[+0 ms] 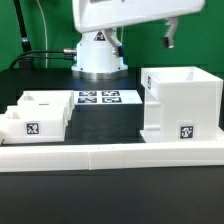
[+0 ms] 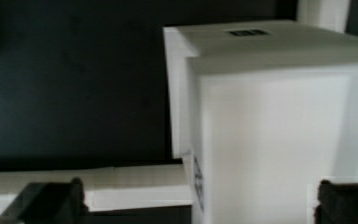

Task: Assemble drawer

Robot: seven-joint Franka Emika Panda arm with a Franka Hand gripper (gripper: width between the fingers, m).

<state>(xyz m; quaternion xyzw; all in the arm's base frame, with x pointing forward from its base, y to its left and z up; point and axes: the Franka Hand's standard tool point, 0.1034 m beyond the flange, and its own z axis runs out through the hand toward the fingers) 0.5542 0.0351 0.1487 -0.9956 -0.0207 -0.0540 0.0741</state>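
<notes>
The large white cubic casing (image 1: 180,100) stands open-topped on the exterior view's right, with a square tag low on its front. Two smaller white box trays (image 1: 35,115) sit on the exterior view's left, one of them tagged. My gripper (image 1: 170,38) hangs above the casing without touching it. In the wrist view the casing (image 2: 274,120) takes up about the right half of the frame between my two dark fingertips (image 2: 51,200). The gripper (image 2: 197,205) is wide open and empty.
The marker board (image 1: 100,98) lies flat on the black table between the trays and the casing. A long low white border wall (image 1: 110,155) runs along the front and also shows in the wrist view (image 2: 87,180). The robot base (image 1: 98,55) stands at the back.
</notes>
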